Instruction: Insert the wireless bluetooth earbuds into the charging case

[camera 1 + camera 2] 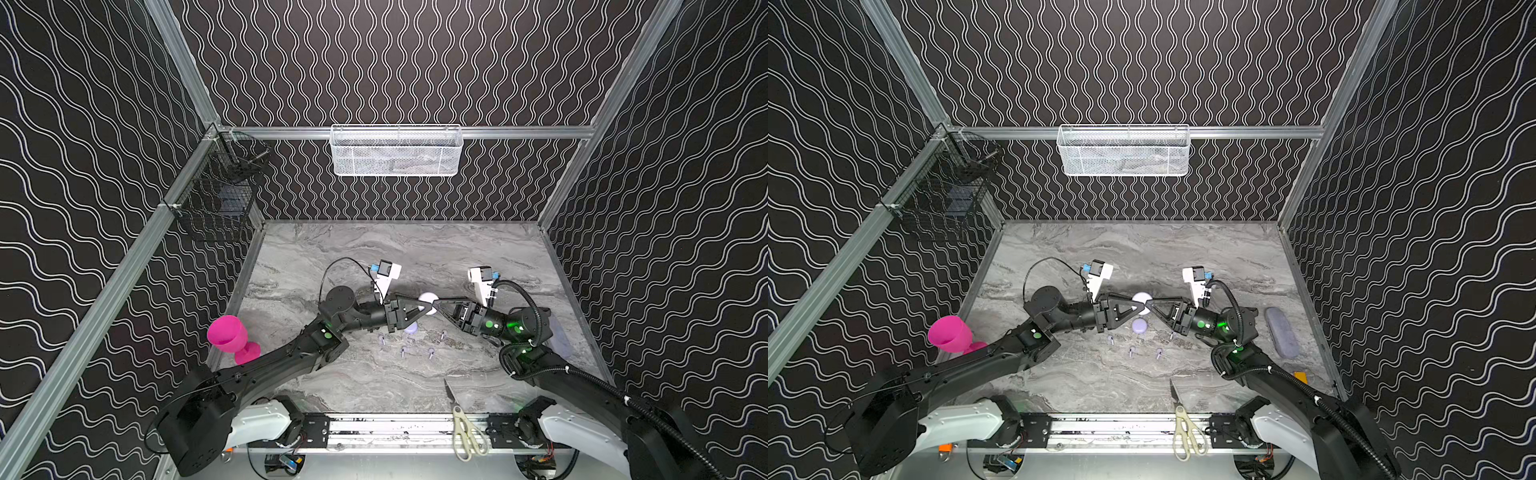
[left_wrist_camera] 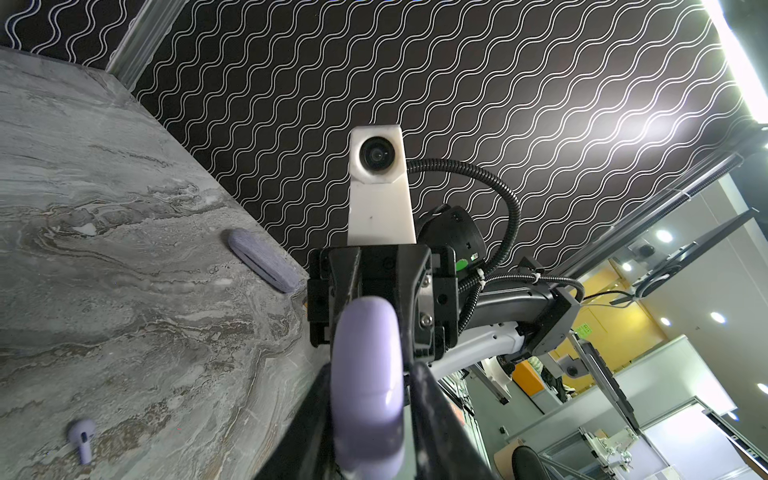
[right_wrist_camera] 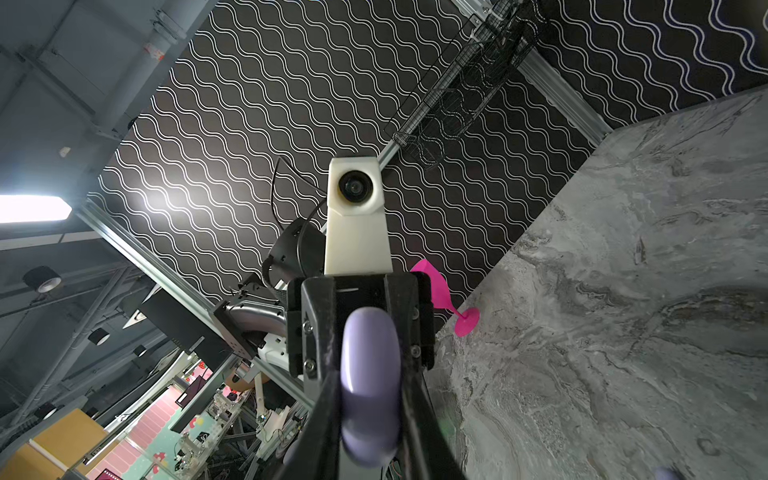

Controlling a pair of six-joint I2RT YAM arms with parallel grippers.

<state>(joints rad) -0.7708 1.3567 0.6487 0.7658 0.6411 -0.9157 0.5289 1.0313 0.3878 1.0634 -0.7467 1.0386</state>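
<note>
Grey marbled counter (image 1: 415,249), black wavy-line walls (image 1: 374,62). Four tiny lavender-white earbuds (image 1: 403,352) lie loose mid-counter, toward front edge, stems roughly pointing frontward. Left tool (image 2: 369,386) part open around, right tool (image 3: 370,395) clamped on round lavender charging case (image 1: 428,297), raised, flat face up.

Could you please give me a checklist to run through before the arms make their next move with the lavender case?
1. Grip of the left gripper on the charging case: not ok, still part open around it.
2. Grip of the right gripper on it: ok, shut on it.
3. Case lid open: not ok, it looks closed in both wrist views.
4. All four earbuds in sight, loose on the table: ok.
5. Room between the second lavender puck and the left gripper: ok, the puck is on the table, well below.
</note>
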